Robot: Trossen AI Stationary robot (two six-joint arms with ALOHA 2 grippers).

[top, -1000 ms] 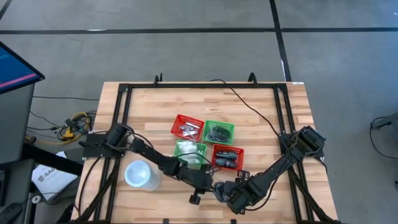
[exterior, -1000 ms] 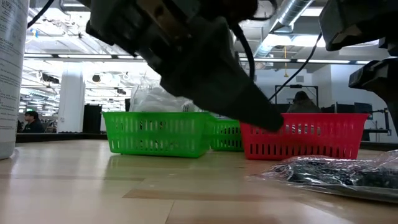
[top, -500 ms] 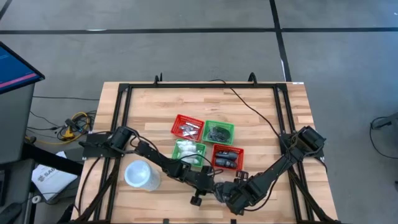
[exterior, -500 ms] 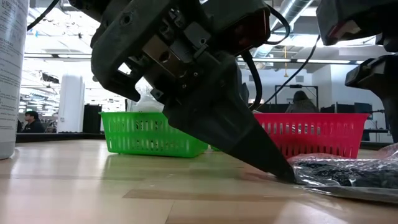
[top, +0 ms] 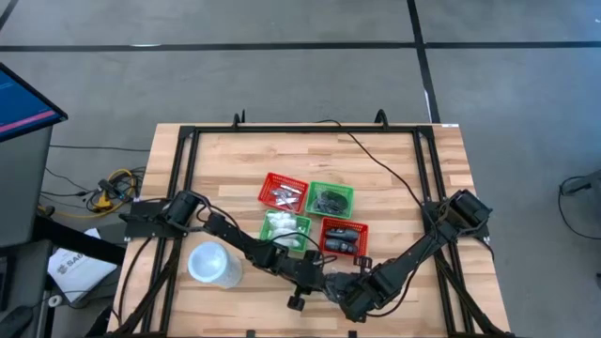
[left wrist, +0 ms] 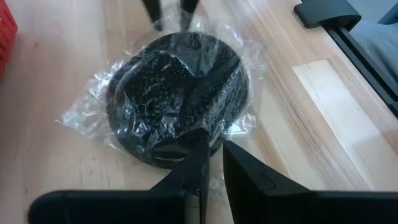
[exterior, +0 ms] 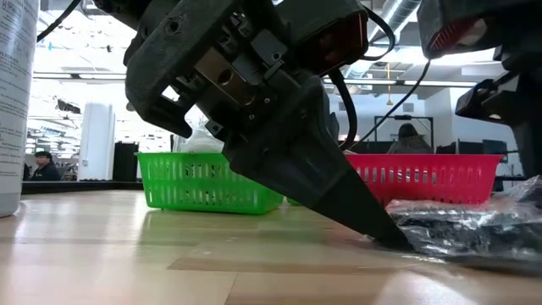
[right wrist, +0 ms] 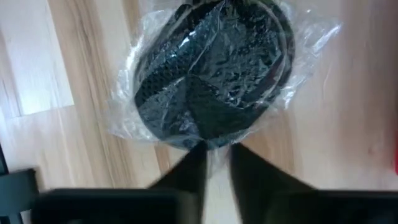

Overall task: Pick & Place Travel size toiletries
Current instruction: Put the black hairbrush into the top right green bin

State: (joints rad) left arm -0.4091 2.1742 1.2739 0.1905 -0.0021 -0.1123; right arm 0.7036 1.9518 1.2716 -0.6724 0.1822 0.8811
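Observation:
A black round bundle in clear wrap (left wrist: 180, 93) (right wrist: 211, 68) lies flat on the wooden table near its front edge (top: 334, 282). My left gripper (left wrist: 214, 146) (top: 324, 275) slants down to one side of it, shut, its tips on the table at the wrap's edge. From the opposite side my right gripper (right wrist: 214, 155) (top: 346, 291) points steeply down, with its fingers closed in on the wrap's rim. The black bundle itself sits between the two grippers. My left gripper presses its shut fingertips (exterior: 391, 239) down on the clear wrap's edge (left wrist: 208, 132), slanting down from the table's left. The bundle stays flat on the wood. My right gripper pinches the wrap's loose rim (right wrist: 211, 142) between its two fingers, coming steeply from above. The bundle rests on the table, and the wrap beside the fingers puckers upward (exterior: 525, 193).
Just behind the bundle stand several small baskets: a red one (top: 284, 191), a green one (top: 331, 198), a green one with white packets (top: 286, 228) and a red one with dark pieces (top: 344, 236). A large white cup (top: 214, 264) stands to the left.
My left gripper has come down and forward until its shut tips rest on the table at the wrap's edge, then kept still. The wrap's end under my right gripper has puckered up a little off the table.

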